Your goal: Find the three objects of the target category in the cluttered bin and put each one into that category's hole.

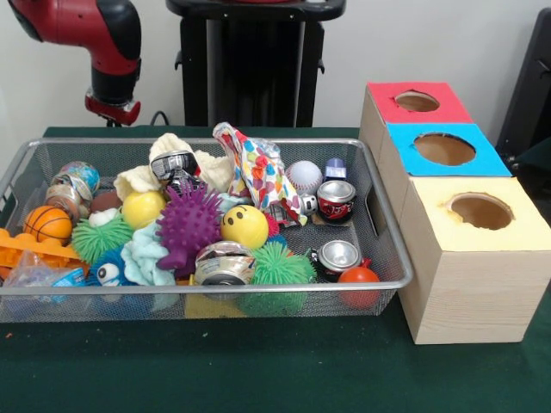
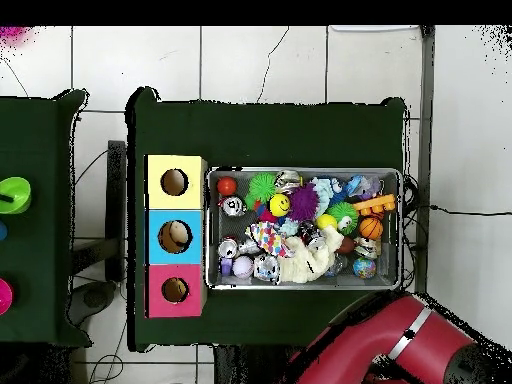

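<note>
The silver wire-mesh bin (image 1: 385, 225) is full of toys and cans; it also shows in the overhead view (image 2: 401, 228). A cream-tan plush (image 1: 169, 145) lies at the bin's back, partly under a can (image 1: 175, 164); it also shows in the overhead view (image 2: 299, 264). I see no brown teddy and no striped tiger. The red-topped hole (image 1: 417, 101) is on the farthest box to the right of the bin; in the overhead view (image 2: 175, 290) it is left of the bin. Only the red arm (image 1: 110, 52) shows, away from the bin. The gripper is out of view.
The blue-topped hole (image 1: 444, 149) and the yellow-topped hole (image 1: 480, 210) stand in line with the red one. The bin holds a purple spiky ball (image 1: 188, 225), green spiky balls (image 1: 277, 268), a yellow face ball (image 1: 245, 226), a mini basketball (image 1: 48, 224), a baseball (image 1: 303, 176) and a patterned cloth (image 1: 258, 172).
</note>
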